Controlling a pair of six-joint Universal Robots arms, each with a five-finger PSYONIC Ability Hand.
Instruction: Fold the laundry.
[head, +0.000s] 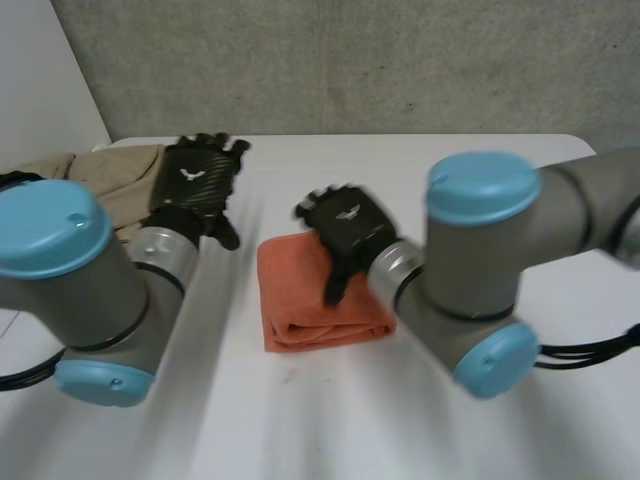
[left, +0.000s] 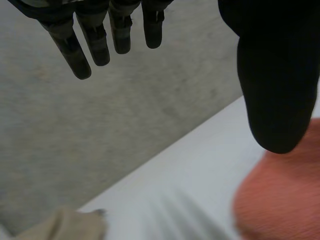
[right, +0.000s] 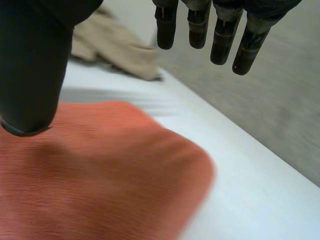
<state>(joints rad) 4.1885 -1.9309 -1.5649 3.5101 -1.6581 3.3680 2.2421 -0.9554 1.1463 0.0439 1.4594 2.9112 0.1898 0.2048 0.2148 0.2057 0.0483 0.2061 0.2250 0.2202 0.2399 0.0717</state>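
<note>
White table below grey wall bears folded orange cloth; left hand and right hand spread, empty.

Lab-like test bench: plain white table, bare grey concrete wall behind the far edge, grey-jointed robot arms.

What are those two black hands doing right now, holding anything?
Left hand: open, fingers straight, holding nothing.
Right hand: open, over the folded orange cloth, not gripping it.
</note>
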